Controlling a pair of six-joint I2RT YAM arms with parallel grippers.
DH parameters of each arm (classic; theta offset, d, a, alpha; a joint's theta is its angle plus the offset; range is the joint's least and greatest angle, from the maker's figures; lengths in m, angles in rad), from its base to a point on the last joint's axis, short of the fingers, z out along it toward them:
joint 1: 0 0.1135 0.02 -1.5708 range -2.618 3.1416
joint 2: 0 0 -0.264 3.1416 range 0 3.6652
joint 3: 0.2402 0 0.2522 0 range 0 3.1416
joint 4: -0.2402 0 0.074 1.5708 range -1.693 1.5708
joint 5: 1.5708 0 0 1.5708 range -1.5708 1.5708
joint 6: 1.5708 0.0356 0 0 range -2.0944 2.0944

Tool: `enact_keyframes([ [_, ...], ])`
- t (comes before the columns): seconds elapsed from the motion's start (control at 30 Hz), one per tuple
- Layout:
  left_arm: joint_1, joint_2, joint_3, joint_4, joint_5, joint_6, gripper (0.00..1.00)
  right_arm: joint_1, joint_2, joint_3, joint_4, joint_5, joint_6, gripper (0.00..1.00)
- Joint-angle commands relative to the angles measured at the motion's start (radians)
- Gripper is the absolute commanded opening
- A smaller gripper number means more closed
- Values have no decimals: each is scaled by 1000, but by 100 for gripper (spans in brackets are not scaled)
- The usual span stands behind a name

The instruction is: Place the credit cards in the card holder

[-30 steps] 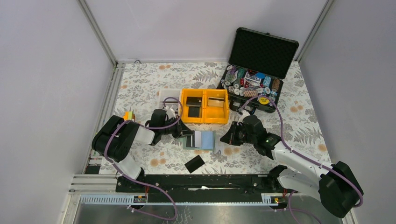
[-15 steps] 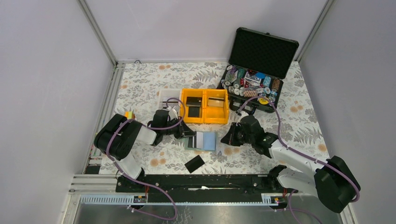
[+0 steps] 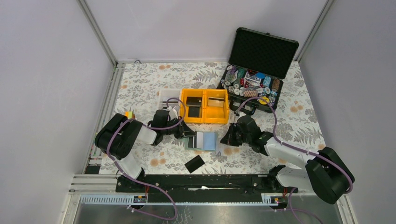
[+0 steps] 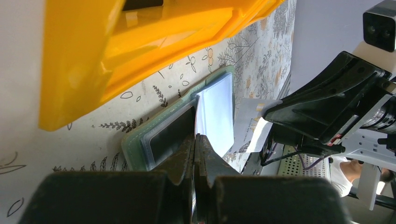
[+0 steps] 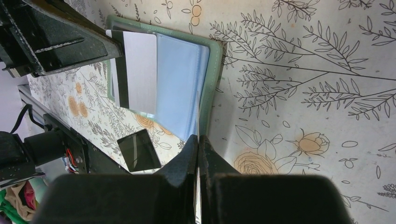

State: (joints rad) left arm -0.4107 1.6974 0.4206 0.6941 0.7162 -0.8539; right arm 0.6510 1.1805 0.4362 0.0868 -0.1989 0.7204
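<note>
Soft, even overhead light leaves faint shadows on the floral-patterned surface [image 3: 140, 88]. Up close, the left tool [image 4: 195, 140] and right tool [image 5: 198, 140] blur; the yellow plastic bin [image 4: 140, 42] glares.

My right arm [image 3: 289, 156] swings its elbow in leftward and the forearm now lies flatter, bringing the right gripper [image 3: 228, 136] slightly nearer the card holder [image 3: 210, 140]. My left arm [image 3: 119, 137] shifts a touch rightward.
</note>
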Motion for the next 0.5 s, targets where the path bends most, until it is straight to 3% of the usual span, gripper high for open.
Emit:
enact_keyframes([
  [0.0,-5,14,26,29,26,37,0,-8,30,31,21,42,9,0],
  [0.47,-22,36,49,26,32,31,0,-14,81,65,-13,72,6,0],
])
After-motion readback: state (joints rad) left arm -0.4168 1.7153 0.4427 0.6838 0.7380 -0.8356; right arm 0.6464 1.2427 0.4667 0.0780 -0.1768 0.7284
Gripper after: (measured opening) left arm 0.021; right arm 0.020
